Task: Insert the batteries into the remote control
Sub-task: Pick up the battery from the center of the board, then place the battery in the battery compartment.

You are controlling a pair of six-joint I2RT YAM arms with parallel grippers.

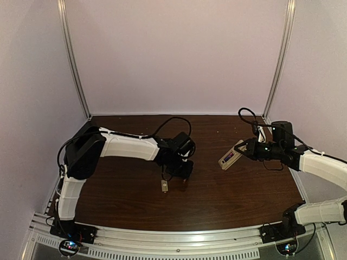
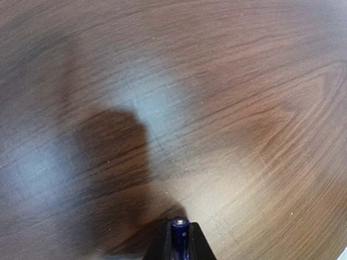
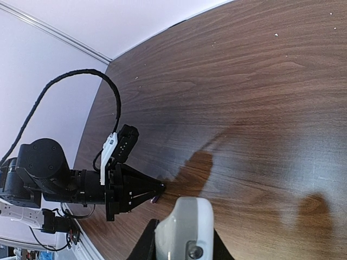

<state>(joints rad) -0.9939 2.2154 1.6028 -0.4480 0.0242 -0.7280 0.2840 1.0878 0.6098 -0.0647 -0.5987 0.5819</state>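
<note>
My left gripper [image 1: 184, 176] points down at the table's middle. In the left wrist view its black fingers [image 2: 199, 241] press on both sides of a purple-blue battery [image 2: 179, 234], whose metal end sticks out at the tips. From the right wrist view the left gripper [image 3: 161, 186] has its tips at the wood, and a small purple battery [image 3: 155, 199] is between them. The white remote control [image 1: 230, 157] hangs tilted above the table at the right, with my right gripper [image 1: 241, 151] shut on it. The remote's rounded end [image 3: 184, 225] fills the bottom of the right wrist view.
A small flat grey-white cover piece [image 1: 164, 186] lies on the dark wooden table [image 1: 227, 189] just left of the left gripper. Pale walls with metal corner rails [image 1: 73, 59] close in the back and sides. A black cable [image 1: 173, 122] loops over the left arm.
</note>
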